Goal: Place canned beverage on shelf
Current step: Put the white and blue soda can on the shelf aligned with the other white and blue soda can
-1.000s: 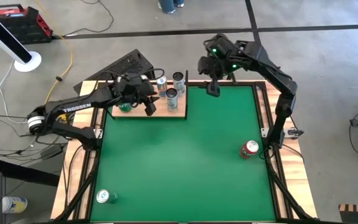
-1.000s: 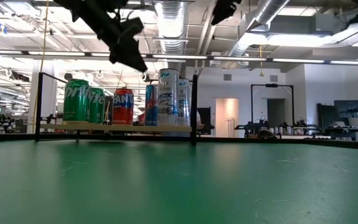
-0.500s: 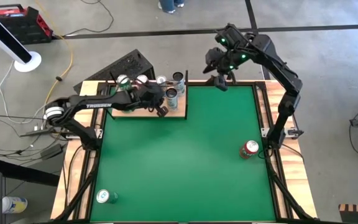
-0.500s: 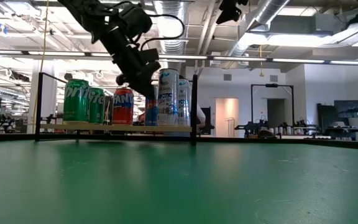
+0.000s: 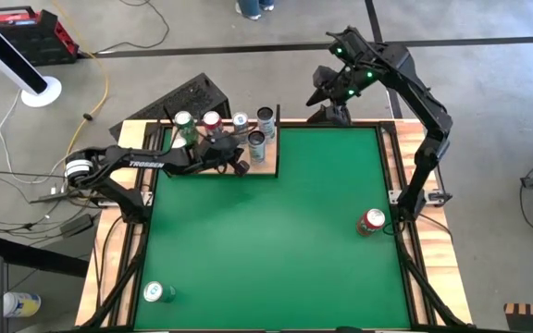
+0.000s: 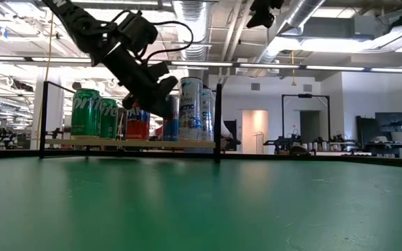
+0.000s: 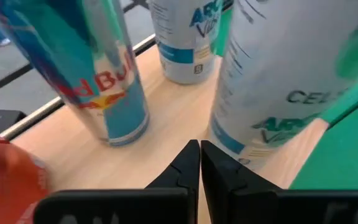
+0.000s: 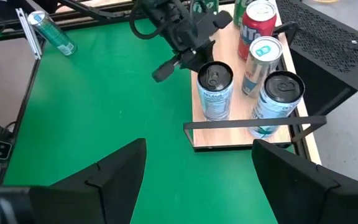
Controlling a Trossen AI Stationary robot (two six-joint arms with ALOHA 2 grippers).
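At the far-left corner of the green mat [image 5: 276, 231], the shelf [image 5: 268, 166] is carrying 6 upright cans: 2 green cans [image 5: 184, 123], a red can [image 5: 212, 121], a slim blue can [image 5: 240, 121] and 2 pale cans, one [image 5: 266, 118] at the far edge and one [image 5: 256, 142] nearer the mat. The left claw [image 5: 240, 167] is hovering low over the shelf's front edge, just beside the nearer pale can, fingers [image 7: 189, 163] pressed together and holding nothing. In the left wrist view the blue can [image 7: 107, 74] and both pale cans are standing close ahead on the wood.

The right claw [image 5: 327, 113] is hanging above the bench's far edge, right of the shelf, fingers [image 8: 120, 174] spread wide and empty.

A red can [image 5: 371, 222] is standing near the mat's right edge. A green can [image 5: 158, 292] is standing at the near-left corner.
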